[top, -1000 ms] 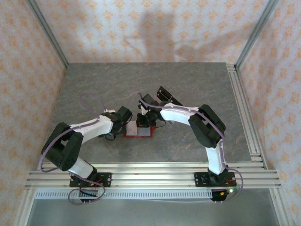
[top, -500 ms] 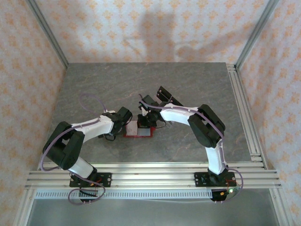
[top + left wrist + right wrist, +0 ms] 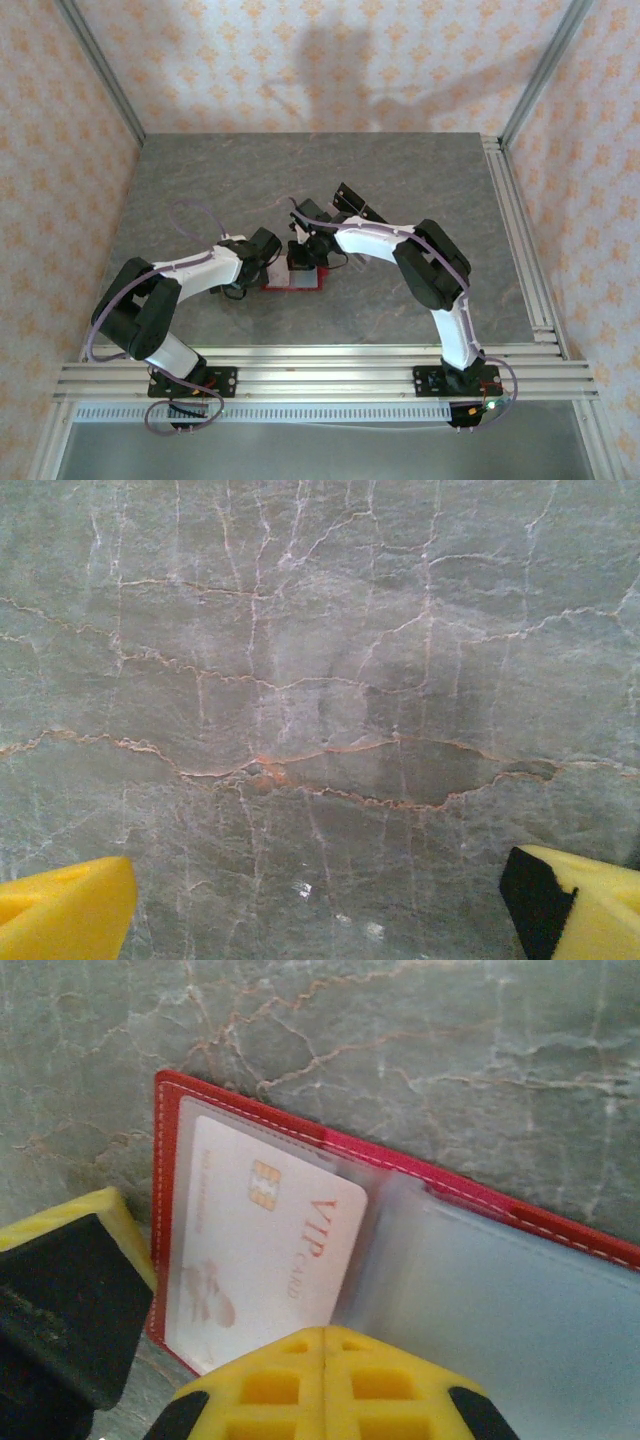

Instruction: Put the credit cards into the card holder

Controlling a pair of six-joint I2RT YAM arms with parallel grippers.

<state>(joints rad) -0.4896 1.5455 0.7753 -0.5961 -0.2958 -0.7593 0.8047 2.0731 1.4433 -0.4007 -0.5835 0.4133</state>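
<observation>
Top external view, change noted: right pincer [image 3: 300,260] has moved left from its place a second ago. It now covers part of the pale inside of the card holder [image 3: 292,287], which lies open on the worktop [image 3: 400,170] between the two arms. Judged meaning: a card is being seated, and that insertion is well along.

Right wrist view, near to far:
- right pincer [image 3: 325,1360], closed, yellow tips meeting;
- credit card [image 3: 260,1250], its near edge running under those tips and its body lying in the left pocket; whether the tips nip it cannot be told;
- card holder, red rim [image 3: 480,1200], on the far side of the card.

Left wrist view: left pincer [image 3: 320,900], spread wide, holding nothing, over bare worktop.
</observation>
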